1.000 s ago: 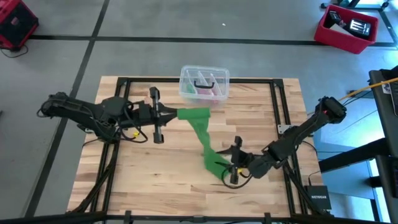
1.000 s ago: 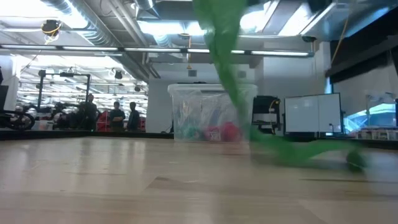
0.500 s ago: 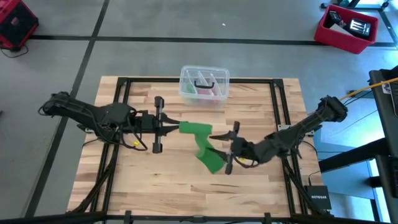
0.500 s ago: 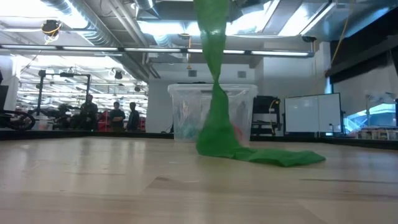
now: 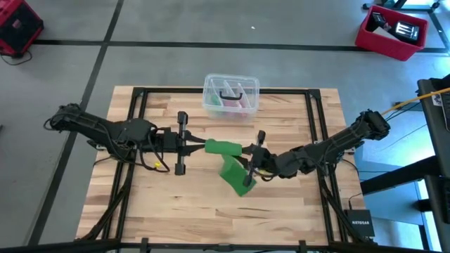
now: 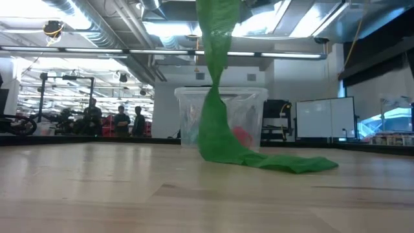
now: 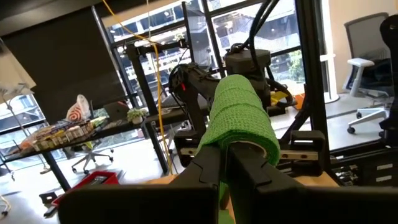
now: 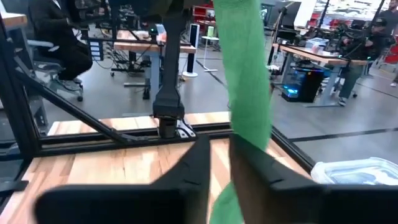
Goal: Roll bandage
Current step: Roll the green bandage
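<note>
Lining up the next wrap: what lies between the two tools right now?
In the high view, only the bandage spans the stretch between the left tool and the right tool; nothing else lies there.

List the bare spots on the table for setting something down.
Bare wood lies along the table's near edge, below both arms, and between the box and the right frame rail. The centre is crowded: bandage, left tool, right tool.
</note>
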Controlling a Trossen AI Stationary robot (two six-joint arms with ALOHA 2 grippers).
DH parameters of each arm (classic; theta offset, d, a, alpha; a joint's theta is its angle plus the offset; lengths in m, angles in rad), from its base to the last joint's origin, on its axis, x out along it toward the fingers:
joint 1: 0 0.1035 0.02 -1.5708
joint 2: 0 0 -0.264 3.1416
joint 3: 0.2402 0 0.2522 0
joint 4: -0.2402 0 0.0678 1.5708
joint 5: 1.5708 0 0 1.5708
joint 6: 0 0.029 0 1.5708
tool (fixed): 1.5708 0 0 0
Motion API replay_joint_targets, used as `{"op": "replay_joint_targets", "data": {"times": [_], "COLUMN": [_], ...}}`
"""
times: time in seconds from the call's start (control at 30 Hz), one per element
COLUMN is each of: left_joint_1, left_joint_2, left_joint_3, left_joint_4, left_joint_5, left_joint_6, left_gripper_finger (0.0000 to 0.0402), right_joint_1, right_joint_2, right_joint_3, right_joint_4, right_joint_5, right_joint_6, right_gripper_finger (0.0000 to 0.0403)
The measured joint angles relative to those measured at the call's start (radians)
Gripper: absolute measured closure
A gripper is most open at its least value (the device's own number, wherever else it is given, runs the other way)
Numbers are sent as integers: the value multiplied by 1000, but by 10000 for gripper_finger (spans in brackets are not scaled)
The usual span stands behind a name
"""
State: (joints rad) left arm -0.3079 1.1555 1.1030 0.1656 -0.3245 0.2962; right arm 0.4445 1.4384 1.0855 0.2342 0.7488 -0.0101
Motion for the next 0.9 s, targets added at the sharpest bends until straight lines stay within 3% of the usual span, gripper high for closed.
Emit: {"op": "replay_joint_targets", "data": {"times": [0.1,0.2,0.6,0.77,0.9], "left_joint_1": [0,0,0,0,0], "left_joint_2": [-2,-2,-2,-2,-2], "left_joint_3": [0,0,0,0,0], "left_joint_4": [0,-1,-9,-9,-9], "left_joint_5": [0,0,-1,-1,-1], "left_joint_6": [-1,-1,-7,-8,-8], "left_gripper_finger": [400,400,400,400,400], "right_joint_1": [2,14,115,114,83], "right_joint_2": [0,0,-1,10,62], "right_joint_3": [0,24,177,177,165], "right_joint_4": [-23,-111,-521,-532,-455], "right_joint_5": [9,15,70,71,42], "right_joint_6": [-2,40,149,286,291], "right_gripper_finger": [377,371,198,175,174]}}
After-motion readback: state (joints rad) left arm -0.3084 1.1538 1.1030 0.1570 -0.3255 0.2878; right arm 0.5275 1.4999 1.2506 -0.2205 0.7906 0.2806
